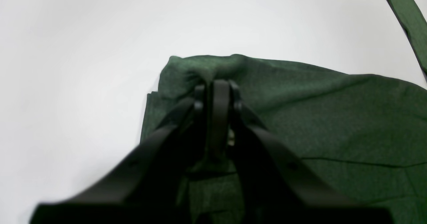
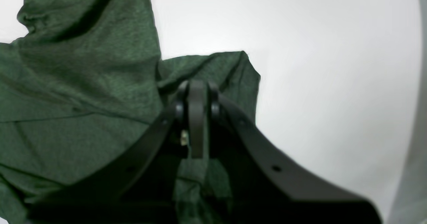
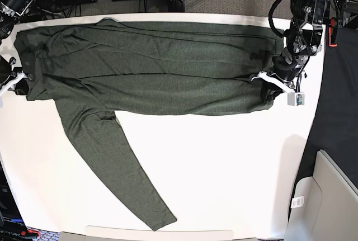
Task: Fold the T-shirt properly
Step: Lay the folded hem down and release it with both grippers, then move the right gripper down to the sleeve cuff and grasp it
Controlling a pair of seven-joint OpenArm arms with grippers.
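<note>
Pinching 1 T-shirt (image 3: 156, 62): left end effector (image 1: 218, 80) & right end effector (image 2: 197, 82), 1 corner each.

T-shirt (image 3: 156, 65) spread across table (image 3: 224, 162), one sleeve (image 3: 117, 168) apparently trailing toward front edge

A white surface (image 3: 224, 162) carries the dark olive-green T-shirt (image 3: 156, 67), its body spread flat across the far half from side to side, with one long sleeve (image 3: 114, 165) trailing diagonally toward the near edge.
</note>
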